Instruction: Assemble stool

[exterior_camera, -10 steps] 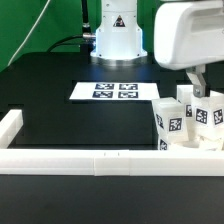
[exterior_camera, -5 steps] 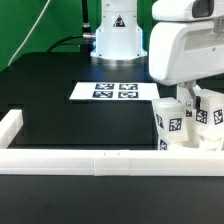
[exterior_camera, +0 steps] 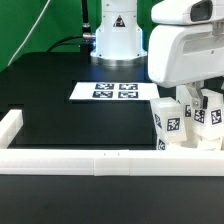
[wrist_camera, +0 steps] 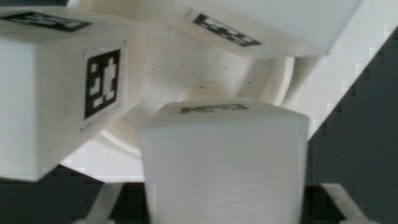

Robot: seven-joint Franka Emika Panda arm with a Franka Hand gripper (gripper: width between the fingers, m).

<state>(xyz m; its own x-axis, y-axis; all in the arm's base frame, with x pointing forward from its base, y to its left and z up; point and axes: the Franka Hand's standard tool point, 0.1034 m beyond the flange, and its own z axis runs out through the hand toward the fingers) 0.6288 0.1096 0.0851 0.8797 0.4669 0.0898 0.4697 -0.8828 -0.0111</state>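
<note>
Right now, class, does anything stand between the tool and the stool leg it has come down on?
Nothing visible does. The tool sits low among the legs, and in the wrist view one leg stands right between its fingers, with the round seat behind it.

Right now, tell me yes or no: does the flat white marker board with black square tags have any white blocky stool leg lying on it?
No: the marker board carries only its tags, while the white stool legs stand clustered apart at the exterior view's right.
</note>
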